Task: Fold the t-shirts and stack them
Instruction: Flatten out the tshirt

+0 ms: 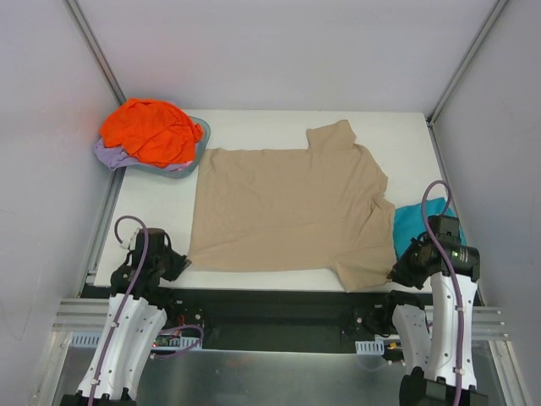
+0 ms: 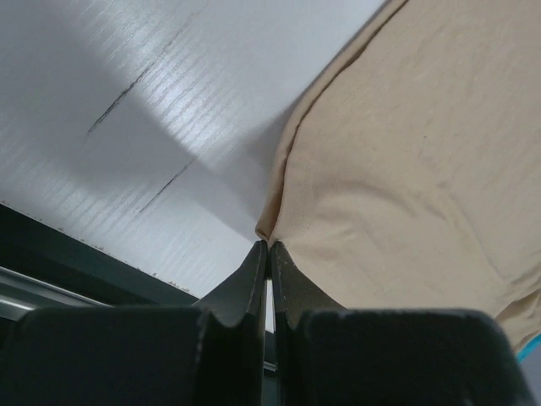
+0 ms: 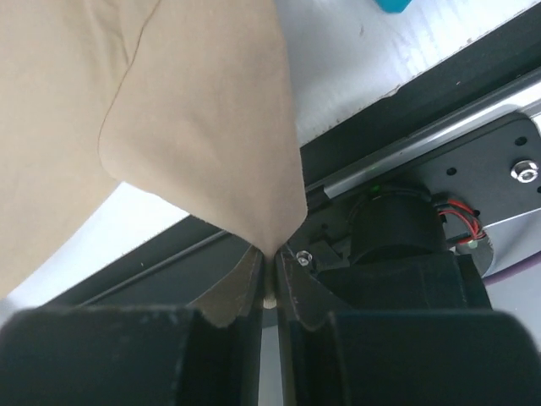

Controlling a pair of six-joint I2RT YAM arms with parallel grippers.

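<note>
A tan t-shirt [image 1: 287, 207] lies spread flat across the white table [image 1: 254, 127], one sleeve pointing to the far side. My left gripper [image 1: 180, 262] is at the shirt's near left corner and is shut on it; in the left wrist view the jaws [image 2: 269, 247] pinch the tan cloth [image 2: 406, 169]. My right gripper [image 1: 397, 275] is shut on the near right corner, with the tan cloth [image 3: 203, 110] pinched between its jaws [image 3: 272, 262] over the table's front edge. A teal t-shirt [image 1: 414, 222] lies folded at the right. An orange t-shirt [image 1: 148, 131] is heaped on a lavender one [image 1: 108, 156].
The orange and lavender shirts sit in a shallow teal-grey basin [image 1: 203, 135] at the far left corner. A black rail and metal frame [image 1: 270, 309] run along the near table edge. White walls close in the left, right and back sides.
</note>
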